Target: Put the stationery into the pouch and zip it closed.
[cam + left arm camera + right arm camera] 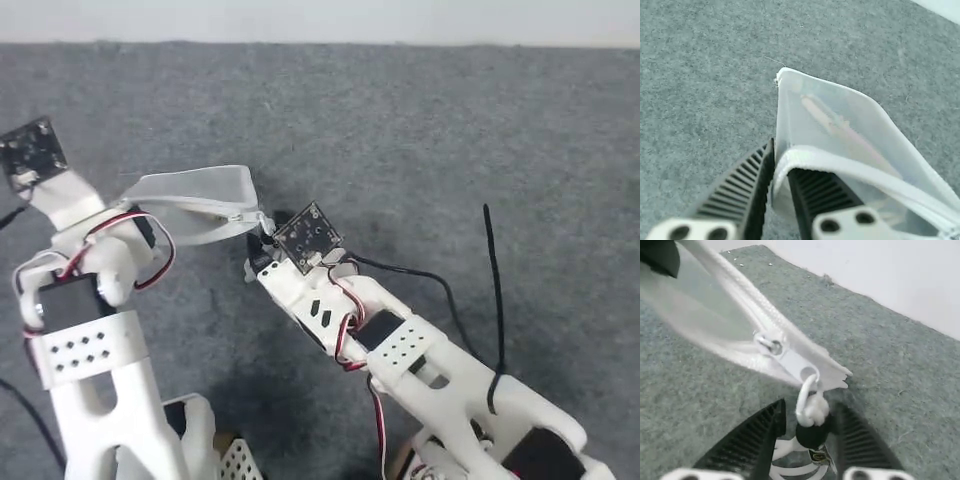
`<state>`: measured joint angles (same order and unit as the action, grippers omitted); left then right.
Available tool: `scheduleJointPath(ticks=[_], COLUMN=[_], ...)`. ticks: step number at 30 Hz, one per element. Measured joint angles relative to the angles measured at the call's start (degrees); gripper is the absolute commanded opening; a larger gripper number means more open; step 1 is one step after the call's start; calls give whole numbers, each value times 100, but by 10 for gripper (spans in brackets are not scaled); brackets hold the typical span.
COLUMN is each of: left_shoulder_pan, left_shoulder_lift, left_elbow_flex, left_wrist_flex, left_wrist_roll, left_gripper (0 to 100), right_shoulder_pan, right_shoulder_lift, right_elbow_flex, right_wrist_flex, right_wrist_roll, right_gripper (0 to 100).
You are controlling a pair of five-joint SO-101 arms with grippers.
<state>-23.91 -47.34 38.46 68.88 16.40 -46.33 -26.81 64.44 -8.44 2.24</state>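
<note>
The pouch (195, 200) is translucent white mesh with a white zipper, held off the grey carpet between the two arms. Inside it lies a pinkish pen (840, 130). My left gripper (780, 165) is shut on the pouch's (840, 115) end seam, at its left end in the high view (138, 208). The zipper slider (771, 345) sits close to the pouch's other end. Its pull cord with a white knot (812, 412) hangs between the fingers of my right gripper (809, 407), which stand slightly apart around it. That gripper (262, 242) is just below the pouch's right tip.
Grey carpet (420, 130) stretches all around, up to a white wall at the back. A black cable (495, 290) rises from the right arm's base at the right. The arm bases take up the front edge.
</note>
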Motion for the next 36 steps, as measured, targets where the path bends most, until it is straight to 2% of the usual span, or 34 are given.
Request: scheduleJointPath(ticks=[3, 6, 12, 17, 22, 30, 36], left_shoulder_pan=[0, 0, 0, 0, 0, 0, 554], left_shoulder_lift=[0, 0, 0, 0, 0, 0, 0], left_elbow_flex=[0, 0, 0, 0, 0, 0, 0], left_wrist_flex=[0, 0, 0, 0, 0, -554, -1073], left_wrist_roll=[0, 0, 0, 0, 0, -123, -615], left_gripper=[11, 11, 11, 12, 21, 175, 210], right_shoulder_pan=[26, 35, 35, 35, 9, -185, -615], right_shoulder_lift=[0, 0, 0, 0, -360, -1591, -1916], right_elbow_flex=[0, 0, 141, 141, 132, 141, 141], right_wrist_flex=[0, 0, 0, 79, 862, 2426, 3068], right_wrist_roll=[0, 35, 686, 782, 809, 826, 826], right_gripper=[6, 6, 6, 6, 6, 6, 6])
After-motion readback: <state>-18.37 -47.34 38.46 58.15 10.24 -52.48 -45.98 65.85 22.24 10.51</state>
